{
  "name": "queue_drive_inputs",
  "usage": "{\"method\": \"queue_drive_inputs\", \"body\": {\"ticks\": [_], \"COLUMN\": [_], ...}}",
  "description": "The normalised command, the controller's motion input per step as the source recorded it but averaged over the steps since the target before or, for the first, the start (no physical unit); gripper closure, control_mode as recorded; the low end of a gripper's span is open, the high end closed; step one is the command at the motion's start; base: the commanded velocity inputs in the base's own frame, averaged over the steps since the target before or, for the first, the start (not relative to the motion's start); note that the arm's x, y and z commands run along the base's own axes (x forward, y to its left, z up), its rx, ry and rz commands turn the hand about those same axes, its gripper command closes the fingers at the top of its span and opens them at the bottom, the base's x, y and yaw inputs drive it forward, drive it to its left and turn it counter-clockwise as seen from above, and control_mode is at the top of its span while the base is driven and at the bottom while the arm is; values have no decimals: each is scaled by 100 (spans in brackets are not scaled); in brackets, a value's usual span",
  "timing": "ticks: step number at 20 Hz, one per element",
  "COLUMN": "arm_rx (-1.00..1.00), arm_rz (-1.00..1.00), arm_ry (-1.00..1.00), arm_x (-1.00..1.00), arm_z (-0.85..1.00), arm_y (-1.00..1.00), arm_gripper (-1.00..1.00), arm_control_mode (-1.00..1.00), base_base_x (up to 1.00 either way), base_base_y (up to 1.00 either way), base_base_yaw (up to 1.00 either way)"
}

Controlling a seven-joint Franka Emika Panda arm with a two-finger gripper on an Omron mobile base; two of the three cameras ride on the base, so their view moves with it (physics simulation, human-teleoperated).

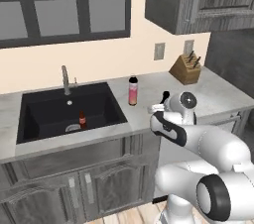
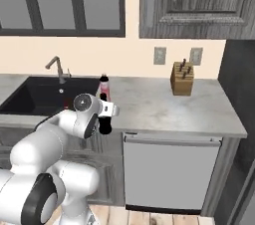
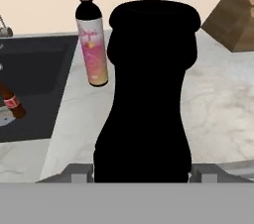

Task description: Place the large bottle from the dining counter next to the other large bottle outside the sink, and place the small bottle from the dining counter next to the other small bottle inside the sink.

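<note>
A tall black bottle [image 3: 146, 94] is clamped upright between the gripper [image 3: 141, 172] jaws, right of the pink-labelled bottle [image 3: 91, 39].

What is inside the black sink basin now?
A small brown bottle stands on the floor of the sink, beside the drain. The basin's front wall hides the nearest strip of the floor.

Cream wall [image 1: 99, 54]; dark-framed window [image 1: 64, 5]

Marbled grey counter [image 1: 218, 94], matt black sink [image 1: 44, 129].
</note>
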Motion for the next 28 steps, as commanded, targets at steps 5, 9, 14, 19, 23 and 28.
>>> {"method": "queue_drive_inputs", "body": {"ticks": [5,9,14,19,23,28], "arm_rx": [0,0,0,0,0,0], "arm_rz": [0,0,0,0,0,0], "arm_ry": [0,0,0,0,0,0], "arm_x": [0,0,0,0,0,0], "arm_z": [0,0,0,0,0,0], "arm_y": [0,0,0,0,0,0], "arm_gripper": [100,100,100,100,100,100], "arm_control_mode": [100,100,100,100,100,100], "base_base_x": [23,26,42,45,29,24], "base_base_y": [49,34,23,23,29,20], "base_base_yaw": [9,2,0,0,0,0]}}
